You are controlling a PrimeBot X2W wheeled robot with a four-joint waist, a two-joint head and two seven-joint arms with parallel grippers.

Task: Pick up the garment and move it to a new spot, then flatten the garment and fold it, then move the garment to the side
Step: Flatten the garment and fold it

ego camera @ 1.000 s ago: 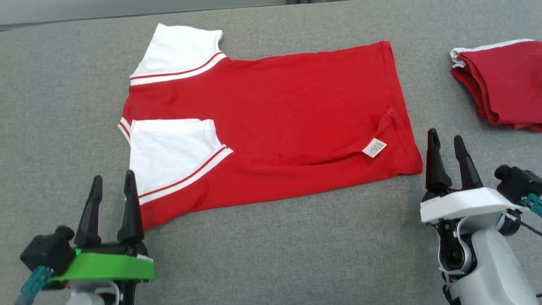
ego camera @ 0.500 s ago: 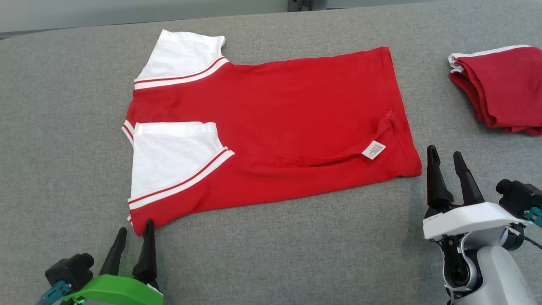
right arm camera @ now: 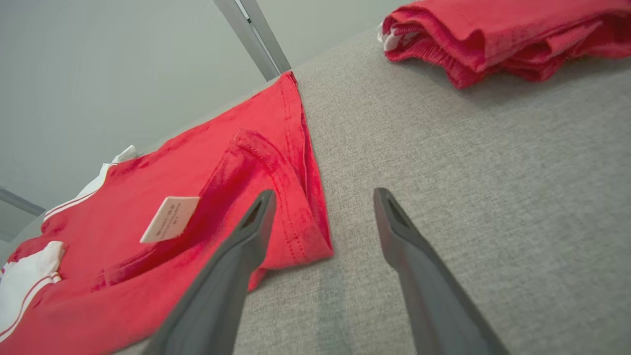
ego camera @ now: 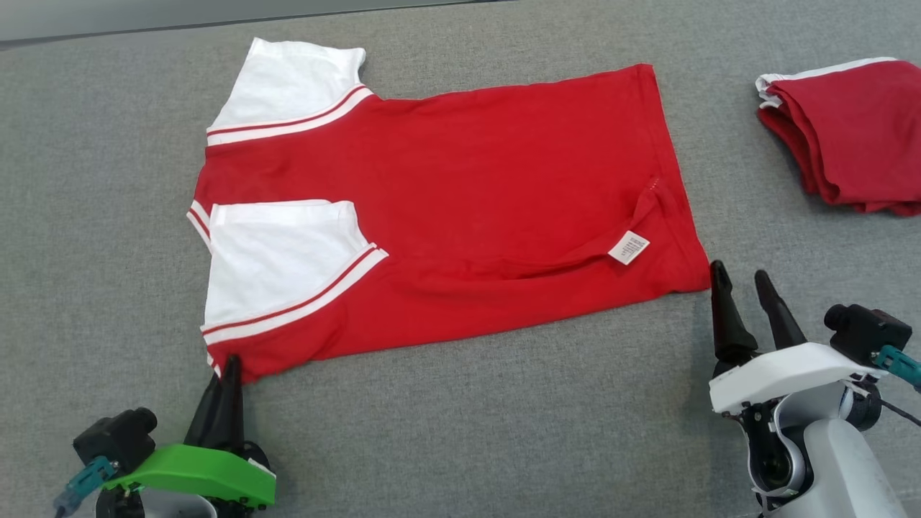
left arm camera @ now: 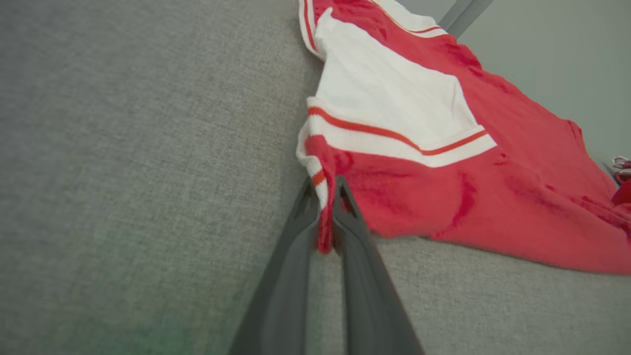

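Garment [ego camera: 468, 165]: one, flat; folded pile [ego camera: 856, 137]: one.

A grey fabric-covered table [ego camera: 504, 417] spreads across the scene. At its far right lies a folded red cloth [ego camera: 849, 137] with white trim. Beyond the far edge stands a pale wall [ego camera: 108, 14].

A table [ego camera: 460, 446] covered in grey woven fabric lies under soft, even light. Beyond the table's far edge rises a plain pale grey wall [right arm camera: 98, 74], a grey metal post [right arm camera: 254, 42] standing against it.
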